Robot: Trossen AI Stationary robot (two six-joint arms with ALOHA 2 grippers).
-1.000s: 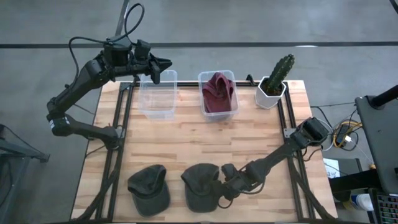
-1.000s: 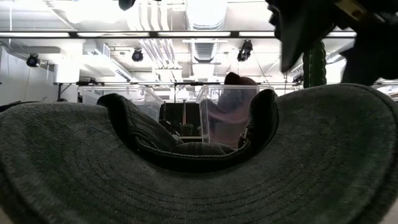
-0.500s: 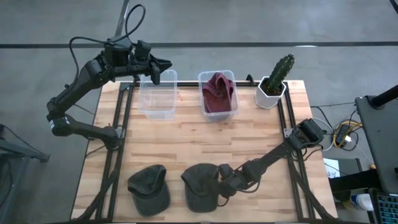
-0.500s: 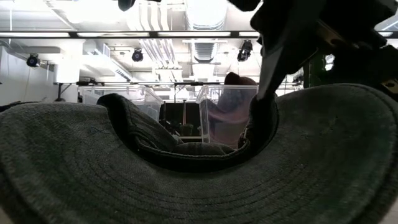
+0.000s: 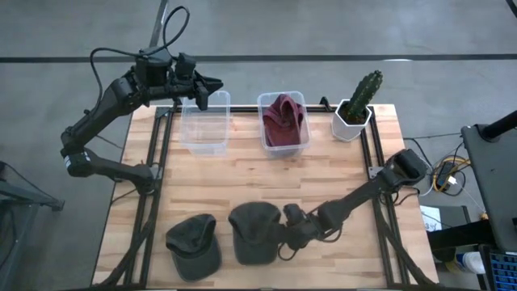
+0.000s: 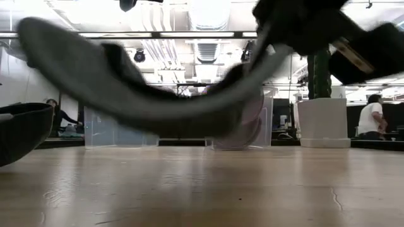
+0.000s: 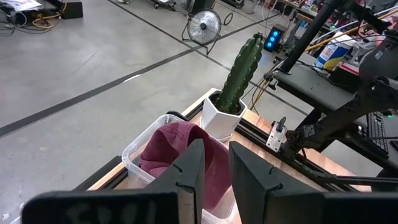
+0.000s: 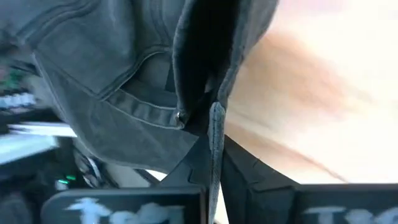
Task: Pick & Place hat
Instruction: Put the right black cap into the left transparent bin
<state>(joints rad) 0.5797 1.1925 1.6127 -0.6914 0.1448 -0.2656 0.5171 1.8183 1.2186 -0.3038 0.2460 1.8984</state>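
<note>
A dark grey hat (image 5: pixel 252 233) hangs just above the table near its near edge; my right gripper (image 5: pixel 284 229) is shut on its right-hand edge. In the low view this hat (image 6: pixel 158 94) sags in mid-air with bare wood under it. A second dark hat (image 5: pixel 194 245) lies on the table to its left. A dark red hat (image 5: pixel 283 120) sits in a clear bin (image 5: pixel 303 145). My left gripper (image 7: pixel 216 168) hovers above an empty clear bin (image 5: pixel 203 123) at the far left, its fingers slightly open around nothing. My right gripper pinches a thin edge of the hat (image 8: pixel 215 124) between its two fingers, on the hat's right-hand side. The fingers reach in low from the table's right. The hat is lifted clear of the table, tilted and slack, sagging away from the fingers.
A potted cactus (image 5: pixel 358 103) stands at the far right corner. The two clear bins stand side by side along the far edge. Bare wood (image 5: pixel 266 182) lies between the bins and the hats. People show in the room beyond the table.
My right gripper has shut on the hat's right-hand edge and risen. The hat, which lay flat on the table, is now lifted clear and tilted, and has shifted a little toward the table's left and far edges.
</note>
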